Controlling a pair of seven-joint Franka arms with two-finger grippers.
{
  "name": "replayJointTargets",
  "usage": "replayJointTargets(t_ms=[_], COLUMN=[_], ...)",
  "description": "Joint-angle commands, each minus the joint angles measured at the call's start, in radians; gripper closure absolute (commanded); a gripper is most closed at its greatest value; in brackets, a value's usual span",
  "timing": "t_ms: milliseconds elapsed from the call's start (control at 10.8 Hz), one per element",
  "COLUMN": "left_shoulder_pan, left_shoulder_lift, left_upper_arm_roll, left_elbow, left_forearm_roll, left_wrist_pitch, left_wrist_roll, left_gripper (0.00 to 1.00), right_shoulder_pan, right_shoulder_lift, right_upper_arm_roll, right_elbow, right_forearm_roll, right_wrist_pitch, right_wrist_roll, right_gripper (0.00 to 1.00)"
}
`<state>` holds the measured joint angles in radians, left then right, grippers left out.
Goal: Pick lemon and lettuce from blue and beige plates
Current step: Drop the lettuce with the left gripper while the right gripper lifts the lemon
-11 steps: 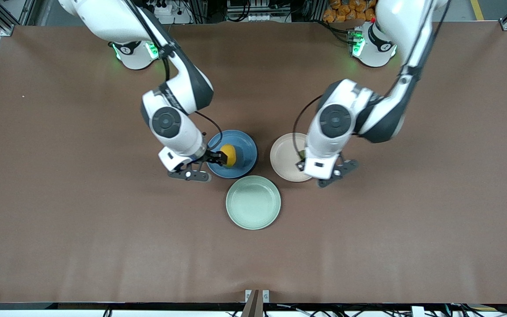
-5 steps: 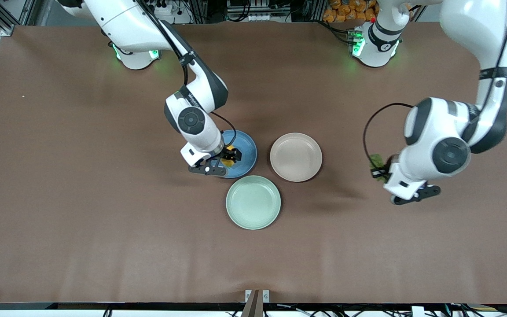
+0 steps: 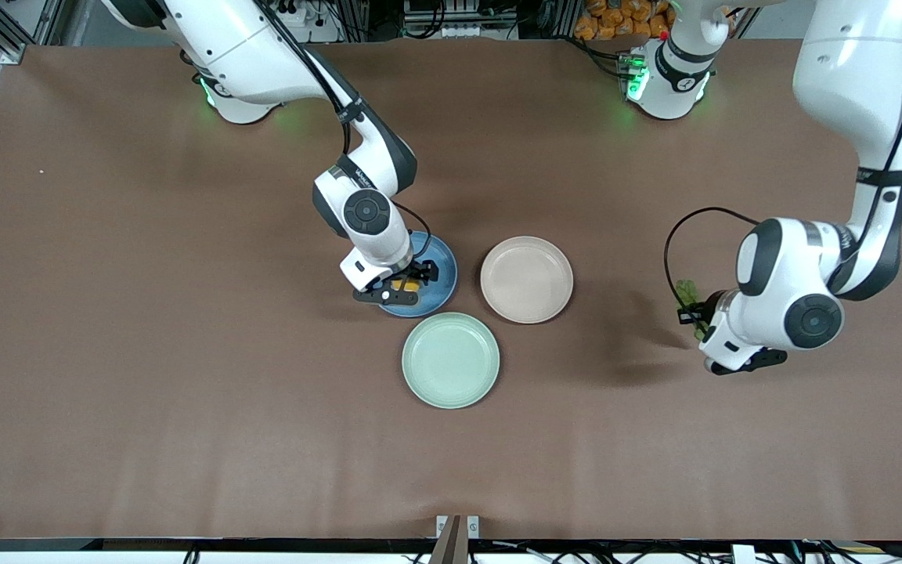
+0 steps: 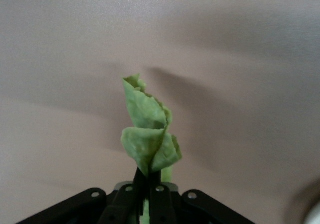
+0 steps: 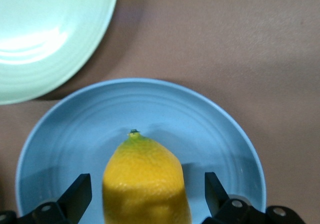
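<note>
The lemon [image 5: 145,179] lies on the blue plate [image 5: 200,129], between the spread fingers [image 5: 79,192] of my right gripper [image 5: 147,196], with a gap on each side. In the front view the right gripper [image 3: 413,282] is low over the blue plate [image 3: 443,266] and hides most of the lemon [image 3: 406,287]. My left gripper [image 4: 148,186] is shut on the lettuce [image 4: 147,134], a crumpled green leaf. In the front view the left gripper [image 3: 690,312] holds the lettuce [image 3: 684,292] over bare table toward the left arm's end. The beige plate [image 3: 527,280] holds nothing.
A pale mint-green plate [image 3: 451,360] with nothing on it sits nearer the front camera than the blue and beige plates, close to both. It also shows in the right wrist view [image 5: 45,34]. A brown mat [image 3: 185,392] covers the table.
My left gripper has lifted the lettuce off the beige plate and carried it toward the left arm's end. My right gripper has moved in over the blue plate, its fingers now around the lemon.
</note>
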<state>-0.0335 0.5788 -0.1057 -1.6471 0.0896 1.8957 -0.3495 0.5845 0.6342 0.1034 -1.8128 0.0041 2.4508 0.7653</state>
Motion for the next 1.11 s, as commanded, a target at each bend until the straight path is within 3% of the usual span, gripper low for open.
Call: replayJointTargets(t_ms=[0,93,185,463,648,1019], left_shoulder_pan=[0.014,0.015,0.015,0.026,0.037,0.034], left_shoulder_lift=[0.001,-0.011,-0.033,-0.118,-0.224,-0.433], left_upper_arm_roll=[-0.009,-0.009,-0.009,-0.003,-0.003,-0.018], left_elbow=[0.02,0.023,0.023,0.027,0.029,0.029], left_forearm_roll=[0.041,0.041,0.042,0.042,0.041,0.024], left_wrist_pitch=[0.003,0.002,0.0,-0.01,-0.052,-0.138], left_wrist_roll=[0.01,0.01,0.012,0.064,0.102,0.112], left_gripper=[0.0,0.0,0.0,0.0,0.0,0.0], right_shoulder_pan=[0.001,0.001,0.001,-0.006,-0.017,-0.09], right_shoulder_lift=[-0.001,0.001,0.001,0.004,-0.004,-0.077], right_upper_arm_roll=[0.006,0.006,0.009,0.019,0.021,0.021], right_elbow=[-0.031,-0.031,-0.03,-0.026,-0.022,0.01], right_forearm_roll=[-0.024,-0.026,-0.024,-0.023,-0.019,-0.01], right_wrist_pitch=[0.045,0.045,0.045,0.042,0.033,-0.105], right_wrist_roll=[0.049,0.054,0.055,0.055,0.051,-0.048], right_gripper=[0.0,0.09,0.23,0.79,0.91,0.93])
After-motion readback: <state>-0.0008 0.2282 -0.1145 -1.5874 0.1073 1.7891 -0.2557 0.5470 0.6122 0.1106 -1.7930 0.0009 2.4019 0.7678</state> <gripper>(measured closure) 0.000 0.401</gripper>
